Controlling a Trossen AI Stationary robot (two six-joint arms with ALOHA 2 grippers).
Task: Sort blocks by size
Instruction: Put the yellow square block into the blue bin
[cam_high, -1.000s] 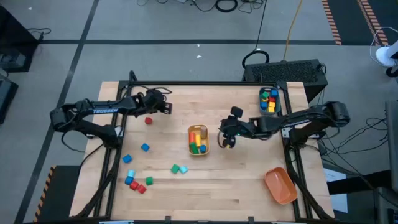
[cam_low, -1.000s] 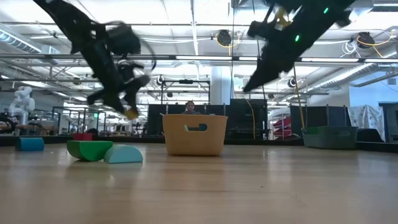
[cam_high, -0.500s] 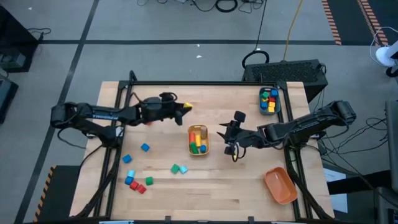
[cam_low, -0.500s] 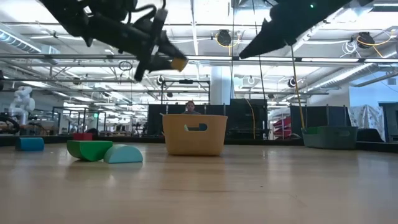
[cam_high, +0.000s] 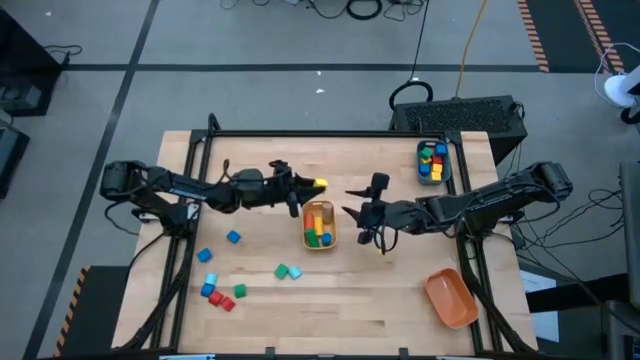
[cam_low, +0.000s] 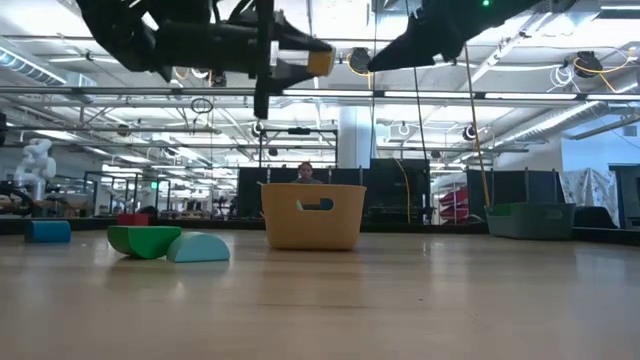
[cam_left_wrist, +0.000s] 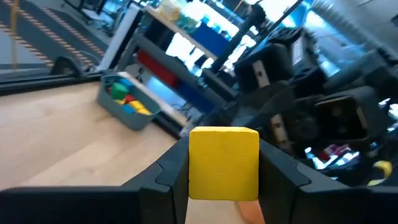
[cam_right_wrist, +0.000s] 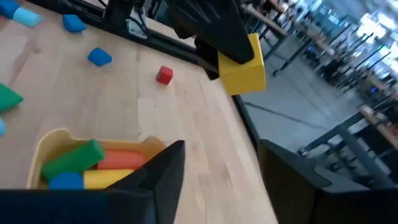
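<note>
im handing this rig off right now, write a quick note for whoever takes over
Left gripper: shut on a yellow block, held in the air by the far end of the yellow bin.
Right gripper: nothing seen in it, hovering just right of that bin.
Done: blocks already lie in the yellow bin and the teal bin at the far right corner.
Left: the orange bin looks empty; about nine loose blocks lie near left, and a red one sits apart from them.
</note>
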